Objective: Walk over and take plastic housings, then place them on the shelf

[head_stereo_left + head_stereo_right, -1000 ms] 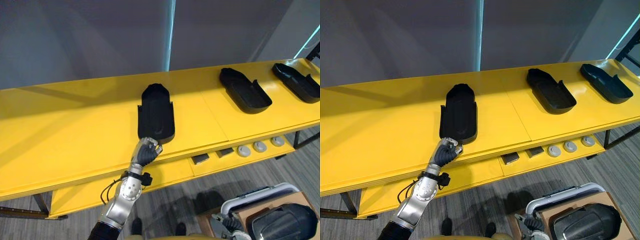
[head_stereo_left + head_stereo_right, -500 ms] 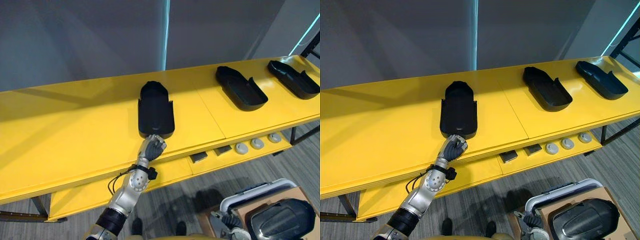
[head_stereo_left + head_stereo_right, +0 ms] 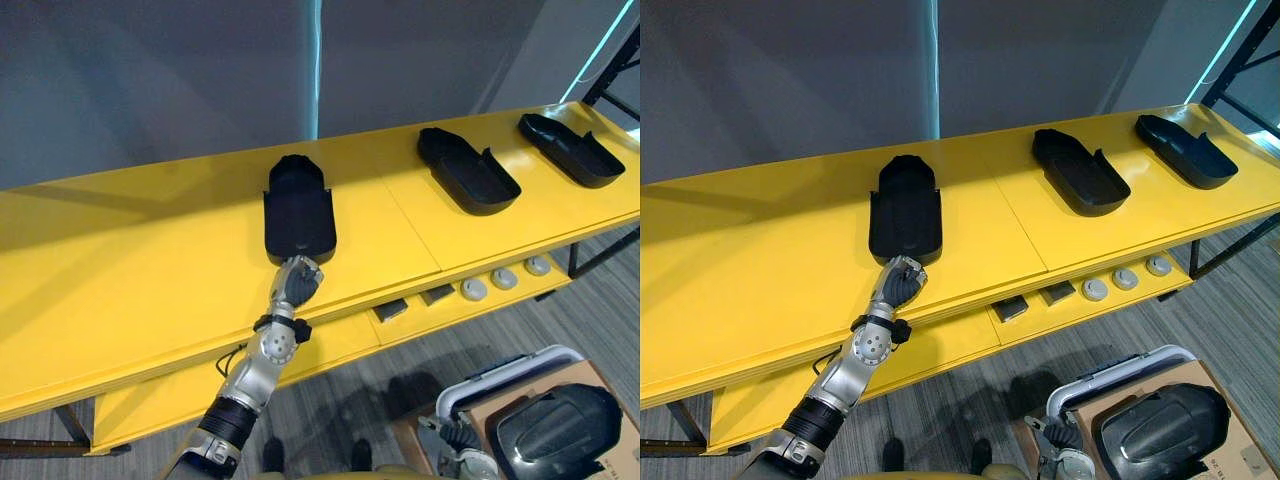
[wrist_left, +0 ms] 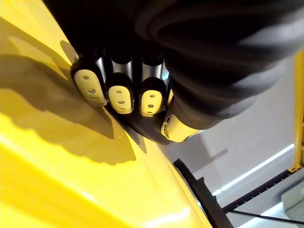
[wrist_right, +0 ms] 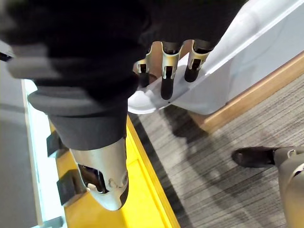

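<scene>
A black plastic housing (image 3: 298, 210) lies lengthwise on the yellow shelf top (image 3: 130, 270). My left hand (image 3: 296, 283) is at its near end, fingers (image 4: 118, 92) low by the shelf top and the thumb above them. Two more black housings (image 3: 468, 170) (image 3: 570, 148) lie farther right on the same shelf. Another black housing (image 3: 555, 435) sits in a cardboard box at the lower right. My right hand (image 3: 448, 438) is low beside that box, open near a white handle (image 3: 510, 372).
A lower yellow shelf (image 3: 330, 345) holds small dark blocks (image 3: 400, 308) and round grey discs (image 3: 505, 280). A grey wall stands behind the shelf. Grey carpet floor lies between me and the shelf. A black rack post (image 3: 615, 75) rises at the far right.
The camera has swung right, so the whole scene slid left. My left arm has stretched farther forward, with the hand still at the housing's near end. The right hand stays open near the white handle.
</scene>
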